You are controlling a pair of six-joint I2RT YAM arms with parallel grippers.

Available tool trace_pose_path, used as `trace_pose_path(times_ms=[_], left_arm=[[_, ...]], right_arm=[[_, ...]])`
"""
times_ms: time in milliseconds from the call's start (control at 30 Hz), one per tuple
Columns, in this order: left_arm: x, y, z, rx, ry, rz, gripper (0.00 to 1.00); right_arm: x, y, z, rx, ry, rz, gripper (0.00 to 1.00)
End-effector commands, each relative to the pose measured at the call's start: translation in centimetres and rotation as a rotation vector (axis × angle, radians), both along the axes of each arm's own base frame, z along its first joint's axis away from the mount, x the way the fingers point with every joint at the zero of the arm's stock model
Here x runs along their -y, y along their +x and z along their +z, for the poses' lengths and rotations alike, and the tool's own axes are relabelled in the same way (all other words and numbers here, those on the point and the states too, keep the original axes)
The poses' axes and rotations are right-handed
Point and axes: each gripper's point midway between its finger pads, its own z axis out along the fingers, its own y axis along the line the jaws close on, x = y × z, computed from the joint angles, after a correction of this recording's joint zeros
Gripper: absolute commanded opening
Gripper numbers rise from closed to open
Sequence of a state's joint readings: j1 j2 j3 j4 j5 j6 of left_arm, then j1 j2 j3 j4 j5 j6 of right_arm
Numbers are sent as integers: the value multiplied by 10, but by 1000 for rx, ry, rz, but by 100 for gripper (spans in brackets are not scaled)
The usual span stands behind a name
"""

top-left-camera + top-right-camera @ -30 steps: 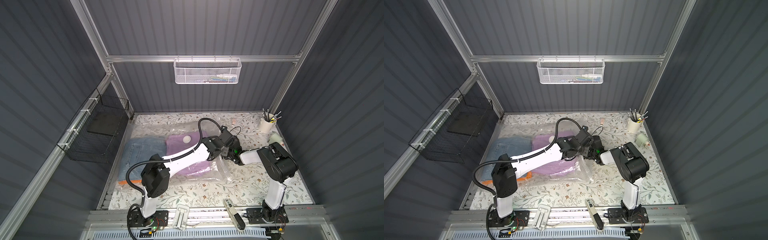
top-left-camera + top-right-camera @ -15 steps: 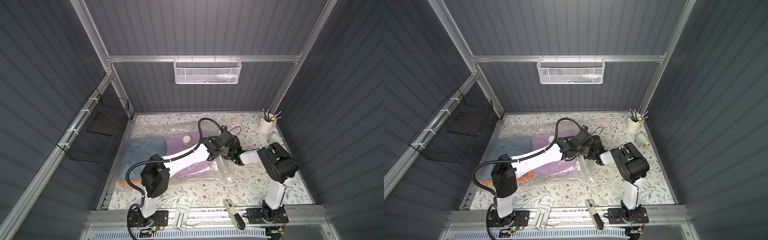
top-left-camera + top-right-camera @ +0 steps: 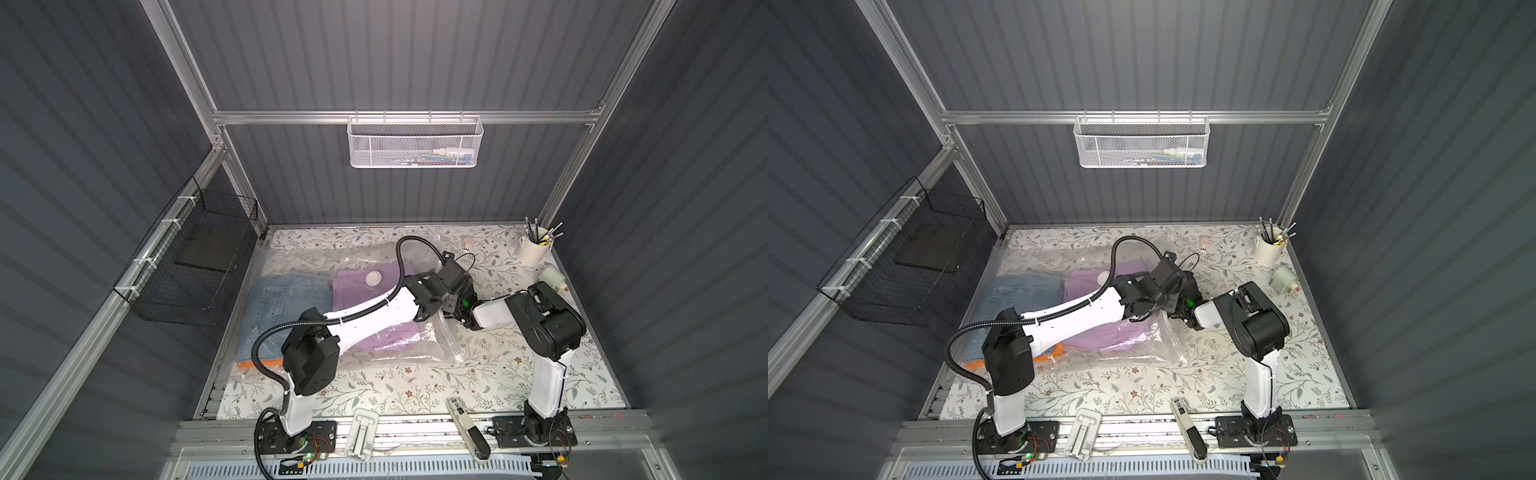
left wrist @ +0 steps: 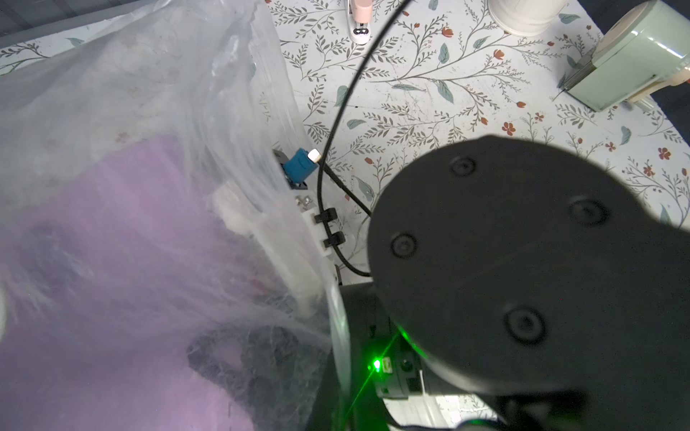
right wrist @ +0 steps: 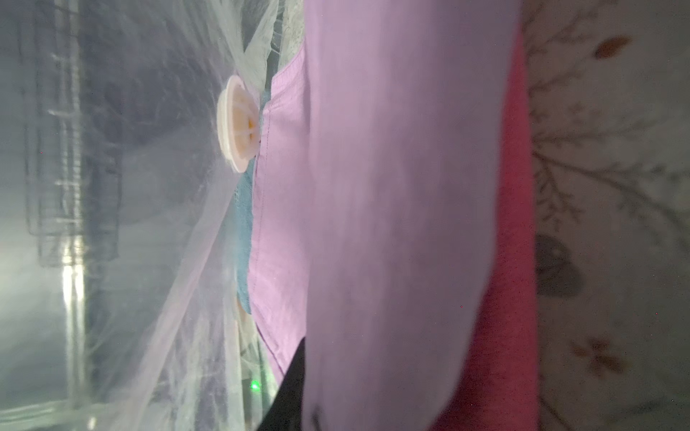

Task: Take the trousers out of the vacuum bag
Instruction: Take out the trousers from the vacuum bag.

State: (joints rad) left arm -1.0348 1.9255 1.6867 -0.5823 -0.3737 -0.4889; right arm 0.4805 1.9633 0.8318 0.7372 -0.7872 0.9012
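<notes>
Four trousers (image 3: 286, 303) lie inside the vacuum bag (image 3: 316, 259) at the counter's (image 3: 415, 390) 9 o'clock side. My left tool (image 3: 434, 307) is clamped on its mouth film; my right tool (image 3: 451, 311) reaches inside beside the lilac pair (image 3: 365, 299) — wide or narrow, I cannot tell. A shallow bite there could slip, or drag film along.

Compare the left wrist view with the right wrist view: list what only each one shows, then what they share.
Only the left wrist view: the blue cable connector, the white cup, the pale green device and a black arm joint with a green light below it.
Only the right wrist view: the hot pink trousers and a strip of the denim trousers.
Both: the lilac trousers, the clear vacuum bag around them, and the floral tabletop.
</notes>
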Motion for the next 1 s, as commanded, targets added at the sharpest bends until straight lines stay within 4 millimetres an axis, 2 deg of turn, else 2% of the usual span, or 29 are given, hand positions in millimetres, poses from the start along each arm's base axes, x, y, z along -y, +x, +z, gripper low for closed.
trace_pose_path(times_ms=[0, 267, 667, 967], left_arm=[[1, -8, 8, 6, -12, -29, 0], [-3, -9, 10, 11, -9, -24, 0], [-7, -9, 9, 18, 4, -15, 0], [-8, -9, 11, 19, 6, -13, 0]], right_arm=[[-8, -4, 34, 65, 75, 49, 10], [7, -5, 59, 85, 109, 15, 7], [39, -13, 68, 80, 108, -43, 5], [66, -18, 71, 88, 45, -97, 6]])
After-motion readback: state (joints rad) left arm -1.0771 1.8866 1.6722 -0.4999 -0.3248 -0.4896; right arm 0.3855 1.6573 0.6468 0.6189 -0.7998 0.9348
